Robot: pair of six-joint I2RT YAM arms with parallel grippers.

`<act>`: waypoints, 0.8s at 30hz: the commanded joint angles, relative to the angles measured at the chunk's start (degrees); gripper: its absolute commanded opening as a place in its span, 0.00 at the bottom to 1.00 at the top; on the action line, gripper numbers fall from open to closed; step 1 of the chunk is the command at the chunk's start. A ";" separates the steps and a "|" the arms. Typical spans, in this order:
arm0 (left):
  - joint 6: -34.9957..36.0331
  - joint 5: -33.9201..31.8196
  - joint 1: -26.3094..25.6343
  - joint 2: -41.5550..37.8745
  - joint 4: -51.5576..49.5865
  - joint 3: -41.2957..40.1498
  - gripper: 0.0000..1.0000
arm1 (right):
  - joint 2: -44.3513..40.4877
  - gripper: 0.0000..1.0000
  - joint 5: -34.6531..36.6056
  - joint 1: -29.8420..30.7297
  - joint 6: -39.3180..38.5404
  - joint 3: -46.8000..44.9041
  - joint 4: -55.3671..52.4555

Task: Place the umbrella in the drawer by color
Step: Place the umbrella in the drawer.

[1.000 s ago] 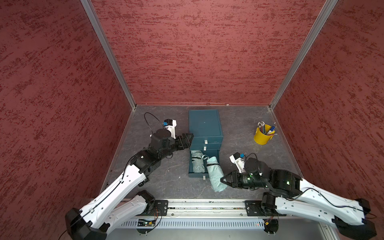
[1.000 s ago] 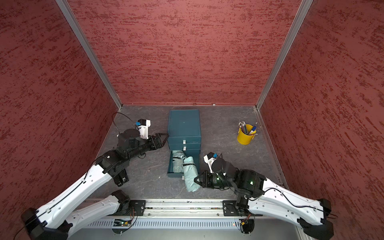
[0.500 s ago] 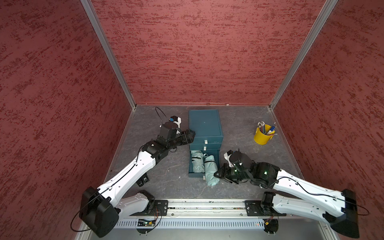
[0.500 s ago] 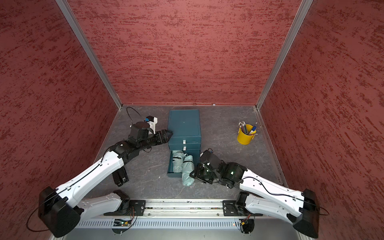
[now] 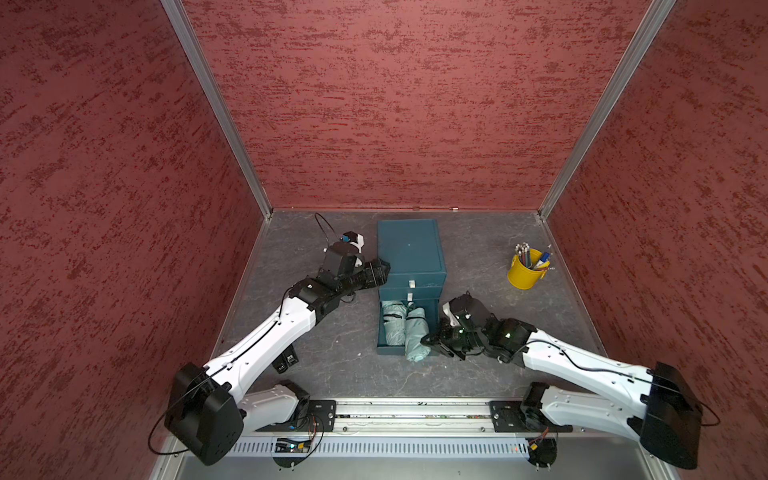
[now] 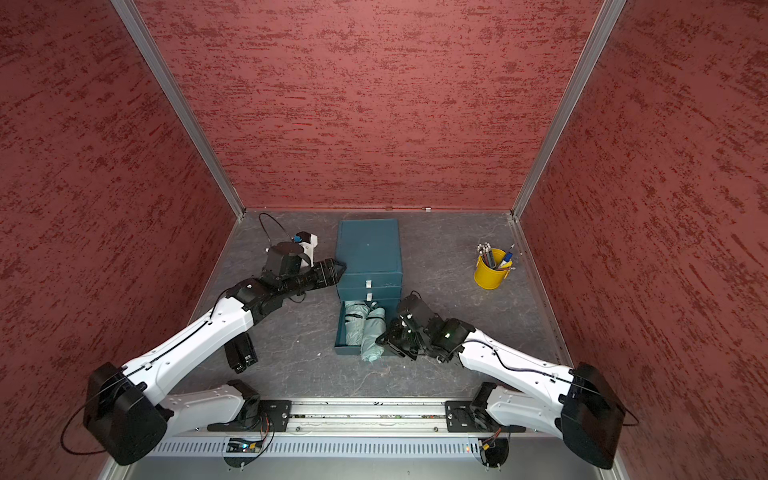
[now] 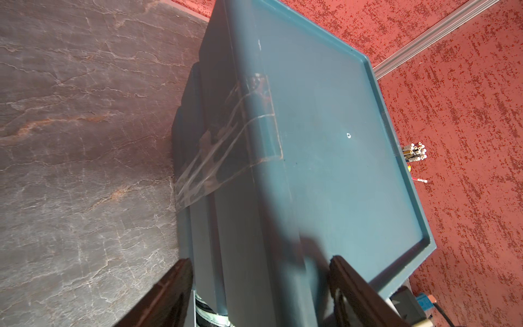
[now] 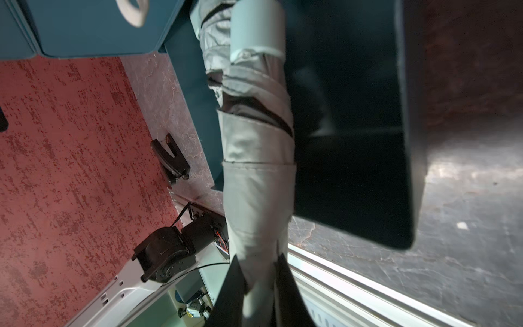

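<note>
1. We take the teal cabinet (image 5: 409, 249) as our landmark. It stands on the grey floor (image 5: 478, 374), and its two upper drawers are shut, each with one of the white handles (image 5: 411, 284).
2. The cabinet's bottom drawer (image 5: 388, 350) stands open at the cabinet's front.
3. The umbrella (image 5: 417, 332) is pale green and folded. It lies lengthwise in that open drawer in front of the cabinet, and its near end juts over the drawer's front wall.
4. The other umbrella (image 5: 392, 324), the same pale green, lies in the same drawer. It is just beside the first and touches it, on the cabinet's left-arm side.
5. The right gripper (image 8: 256, 263) sits at the cabinet's front, by the drawer's front wall. Its fingers are clenched on the jutting end of the umbrella, as the right wrist view shows.
6. The left gripper (image 5: 384, 270) is at the cabinet's upper edge on the left-arm side. Its fingers (image 7: 169, 291) are spread wide and grasp nothing, with the cabinet's top edge between them. We cannot tell whether either finger touches the cabinet.
7. A strip of clear tape (image 7: 226, 147) folds over that same edge of the cabinet.
8. A yellow pen cup (image 5: 523, 277) stands upright, well apart from the cabinet on the right-arm side, and holds pens and pencils.
9. A black object (image 6: 240, 354) lies on the floor out from the cabinet's front, on the left-arm side and partly under the left forearm. We cannot tell what it is.
</note>
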 commanded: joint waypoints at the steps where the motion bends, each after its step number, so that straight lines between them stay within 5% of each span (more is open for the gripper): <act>1: 1.79 -0.98 0.74 0.95 -2.46 -0.48 0.77 | 0.79 0.00 -1.43 -2.25 -1.69 2.45 4.73; 16: 3.39 -0.70 0.98 1.15 -3.03 -0.98 0.73 | 8.01 0.02 -4.06 -8.30 -5.49 3.85 8.19; 22: 3.14 -0.03 0.98 1.21 -2.65 -0.91 0.73 | 7.29 0.37 -1.17 -8.30 -10.27 5.44 4.95; 24: 3.05 0.16 1.07 1.35 -2.55 -0.83 0.73 | 6.09 0.62 0.45 -8.21 -11.87 5.92 2.98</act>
